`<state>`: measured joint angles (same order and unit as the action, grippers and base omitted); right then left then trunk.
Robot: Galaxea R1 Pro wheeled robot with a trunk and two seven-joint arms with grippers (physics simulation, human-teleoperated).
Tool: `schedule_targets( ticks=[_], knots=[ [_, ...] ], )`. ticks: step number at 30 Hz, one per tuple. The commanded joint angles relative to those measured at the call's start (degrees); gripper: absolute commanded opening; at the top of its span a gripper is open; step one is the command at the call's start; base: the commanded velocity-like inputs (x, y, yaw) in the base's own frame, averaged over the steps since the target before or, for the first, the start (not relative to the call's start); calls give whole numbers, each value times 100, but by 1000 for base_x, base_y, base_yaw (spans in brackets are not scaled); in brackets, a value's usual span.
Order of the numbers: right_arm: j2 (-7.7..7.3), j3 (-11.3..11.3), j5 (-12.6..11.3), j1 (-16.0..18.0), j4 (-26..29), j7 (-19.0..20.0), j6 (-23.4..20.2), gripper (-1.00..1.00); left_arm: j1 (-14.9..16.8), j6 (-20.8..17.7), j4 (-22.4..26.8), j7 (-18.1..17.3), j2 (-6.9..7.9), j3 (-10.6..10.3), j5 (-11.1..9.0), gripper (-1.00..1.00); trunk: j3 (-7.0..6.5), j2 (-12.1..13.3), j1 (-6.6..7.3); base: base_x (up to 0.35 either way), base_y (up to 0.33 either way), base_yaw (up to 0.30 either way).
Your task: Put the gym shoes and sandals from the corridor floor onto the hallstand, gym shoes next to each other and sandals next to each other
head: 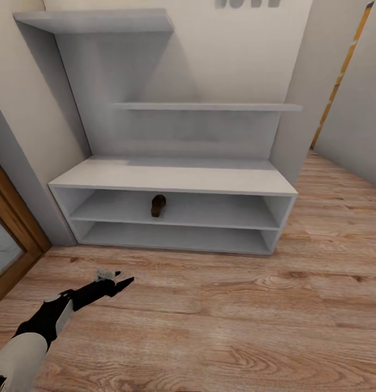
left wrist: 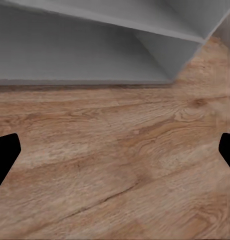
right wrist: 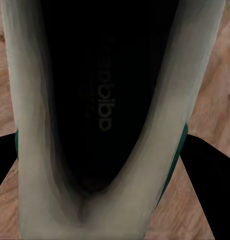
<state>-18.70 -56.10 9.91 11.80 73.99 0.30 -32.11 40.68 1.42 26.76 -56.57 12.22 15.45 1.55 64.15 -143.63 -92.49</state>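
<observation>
One sandal (head: 158, 205) already sits mid-frame on the hallstand (head: 171, 175); the gym shoe (right wrist: 110, 125), clamped by the right gripper (right wrist: 115, 165), should be shelved apart, while the left gripper (left wrist: 115, 150) is spread wide, empty.

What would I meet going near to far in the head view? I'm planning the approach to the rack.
Left end effector → corridor floor → hallstand, one sandal on its upper open shelf → stepped wall shelves.

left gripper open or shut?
Open. In the left wrist view, the left gripper has its fingers wide apart with only bare corridor floor between.
</observation>
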Motion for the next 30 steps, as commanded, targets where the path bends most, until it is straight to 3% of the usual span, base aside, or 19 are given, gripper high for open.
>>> schedule_targets(
  ticks=[1, 2, 3, 4, 5, 6, 7, 8, 9, 12, 14, 19, 20, 21, 26, 30],
  knots=[
    [220, 676, 114, 6, -64, -10, -33, -100, 2, 62, -3, -448, 154, 181, -11, 100, 5, -2, 2, 0, 0, 0],
    [278, 962, 113, 6, -86, -16, -33, -100, 2, 90, -4, -546, 195, 216, -17, 100, 5, -2, 2, 0, 0, 0],
    [372, 1575, 108, 6, -134, -24, -33, -100, 2, 157, -4, -694, 269, 265, -26, 100, 5, -2, 2, 0, 0, 0],
    [412, 1891, 106, 6, -163, -29, -33, -100, 2, 192, -4, -751, 301, 283, -28, 100, 5, -2, 2, 0, 0, 0],
    [481, 2516, 95, 6, -241, -36, -36, -100, 2, 256, -6, -843, 359, 309, -33, 100, 5, -2, 2, 0, 0, 0],
    [576, 3377, 74, 12, -414, -45, -42, -100, 2, 326, -9, -942, 426, 331, -37, 100, 5, -2, 2, 0, 0, 0],
    [683, 3835, 64, 16, -546, -49, -53, -100, 2, 363, -10, -1007, 454, 339, -38, 100, 5, -2, 2, 0, 0, 0],
    [753, 4013, 61, 18, -608, -50, -75, -100, 2, 383, -11, -1042, 465, 342, -37, 100, 5, -2, 2, 0, 0, 0],
    [984, 4359, 55, 36, -750, -52, -234, -100, 2, 463, -12, -1145, 487, 348, -31, 100, 5, -2, 2, 0, 0, 0],
    [1240, 4604, 55, 108, -854, -43, -765, -100, 2, 630, -12, -1256, 502, 352, -21, 100, 5, -2, 2, 0, 0, 0],
    [1303, 4664, 53, 259, -877, -28, -1121, -100, 2, 687, -13, -1283, 505, 353, -18, 100, 5, -2, 2, 0, 0, 0],
    [1358, 4726, 39, 1127, -909, -2, -1792, -100, 2, 742, -13, -1304, 505, 352, -14, 100, 5, -2, 2, 0, 0, 0],
    [1360, 4730, 38, 1578, -912, -3, -2125, -100, 0, 745, -13, -1304, 498, 347, -9, 100, 5, -2, 2, 0, 0, 0],
    [1360, 4730, 38, 1766, -922, -2, -2259, -100, 0, 745, -13, -1304, 496, 344, -8, 100, 5, -2, 2, 0, 0, 0],
    [1367, 4729, 38, 2653, -1348, 9, -2523, -100, 0, 746, -13, -1304, 492, 337, -6, 100, 5, -2, 2, 0, 0, 0],
    [1365, 4724, -14, 3123, -1895, 13, -2554, -100, 0, 746, -13, -1304, 492, 337, -5, 100, 5, -2, 2, 0, 0, 0]
  ],
)
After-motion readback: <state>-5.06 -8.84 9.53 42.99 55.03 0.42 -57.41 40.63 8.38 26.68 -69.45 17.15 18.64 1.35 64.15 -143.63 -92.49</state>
